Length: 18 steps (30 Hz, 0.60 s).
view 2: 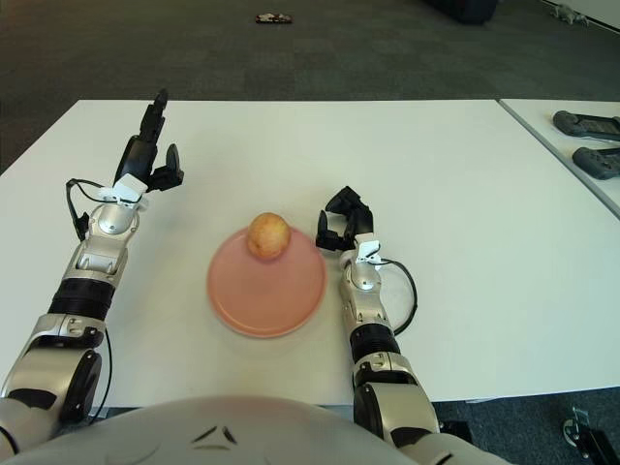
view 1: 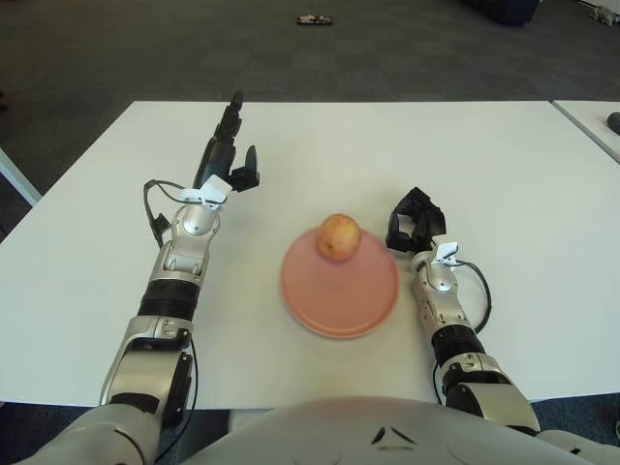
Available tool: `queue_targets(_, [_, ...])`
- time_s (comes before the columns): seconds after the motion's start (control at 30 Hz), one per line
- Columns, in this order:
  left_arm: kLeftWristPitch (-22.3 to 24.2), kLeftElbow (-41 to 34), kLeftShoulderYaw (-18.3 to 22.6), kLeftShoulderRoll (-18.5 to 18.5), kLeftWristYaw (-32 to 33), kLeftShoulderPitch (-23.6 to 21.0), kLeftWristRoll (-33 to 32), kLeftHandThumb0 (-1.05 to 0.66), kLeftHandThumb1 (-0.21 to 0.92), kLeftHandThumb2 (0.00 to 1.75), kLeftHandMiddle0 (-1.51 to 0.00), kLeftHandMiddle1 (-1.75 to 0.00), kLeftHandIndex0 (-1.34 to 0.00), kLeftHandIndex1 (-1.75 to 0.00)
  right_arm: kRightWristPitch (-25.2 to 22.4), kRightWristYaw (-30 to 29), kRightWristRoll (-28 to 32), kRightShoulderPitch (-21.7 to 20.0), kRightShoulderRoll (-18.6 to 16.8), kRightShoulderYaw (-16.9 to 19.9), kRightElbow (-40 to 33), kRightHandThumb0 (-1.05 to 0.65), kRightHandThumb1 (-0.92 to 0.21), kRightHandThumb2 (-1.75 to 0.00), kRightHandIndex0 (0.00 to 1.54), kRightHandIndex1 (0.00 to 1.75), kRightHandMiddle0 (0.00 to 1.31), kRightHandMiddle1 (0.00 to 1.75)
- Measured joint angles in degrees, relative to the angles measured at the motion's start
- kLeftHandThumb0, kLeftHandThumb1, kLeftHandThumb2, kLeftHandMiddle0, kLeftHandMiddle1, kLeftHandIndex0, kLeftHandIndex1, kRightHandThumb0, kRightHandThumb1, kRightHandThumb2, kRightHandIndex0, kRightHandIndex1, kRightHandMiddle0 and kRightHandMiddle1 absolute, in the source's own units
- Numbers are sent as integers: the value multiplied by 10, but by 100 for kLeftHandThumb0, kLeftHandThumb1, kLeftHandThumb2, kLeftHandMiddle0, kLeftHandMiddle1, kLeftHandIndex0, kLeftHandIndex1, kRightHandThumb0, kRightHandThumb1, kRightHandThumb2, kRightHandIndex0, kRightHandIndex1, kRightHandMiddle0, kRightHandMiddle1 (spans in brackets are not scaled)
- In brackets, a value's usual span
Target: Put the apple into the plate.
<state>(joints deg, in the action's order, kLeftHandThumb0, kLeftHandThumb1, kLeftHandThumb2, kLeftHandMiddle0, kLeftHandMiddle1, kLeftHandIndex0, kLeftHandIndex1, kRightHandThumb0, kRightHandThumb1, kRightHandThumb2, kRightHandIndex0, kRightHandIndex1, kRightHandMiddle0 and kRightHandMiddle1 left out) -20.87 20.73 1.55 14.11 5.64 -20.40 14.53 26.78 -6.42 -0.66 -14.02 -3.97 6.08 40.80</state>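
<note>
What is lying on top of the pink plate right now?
One apple sits on the plate near its far rim; nothing else shows there. The plate surface around the apple is bare. Both hands are clear of it.

Yellow-gold apple with a reddish blush; plain salmon-pink plate, no pattern; white surface — unmarked; black left hand and black right hand, each on a silver forearm with black bands; dark grey carpeted floor beyond.
</note>
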Motion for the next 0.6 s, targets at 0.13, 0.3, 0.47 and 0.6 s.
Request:
queue_targets(0.13, [2,17,-3,-12,17,14,1,-94,92,118,0,0,0,-24,-2,1,0,1,0,0,-1,-50,-24,-140,120,175,67,175])
queue_targets(0.3, [-14,66,-15,-30,27,31,0,-91,92,115,0,0,0,-20,-5,-2,0,1,0,2,-2,-50,-24,-140,120,175,67,175])
queue_targets(0.47, [-30,91,-36,-54,28,72,0,-87,92,112,0,0,0,-18,-5,-3,0,1,0,2,-4,-50,-24,-140,120,175,67,175])
queue_targets(0.6, [-20,100,-43,-63,21,92,0,-85,92,108,0,0,0,-18,-5,-3,0,1,0,2,-3,-50,-24,-141,119,175,67,175])
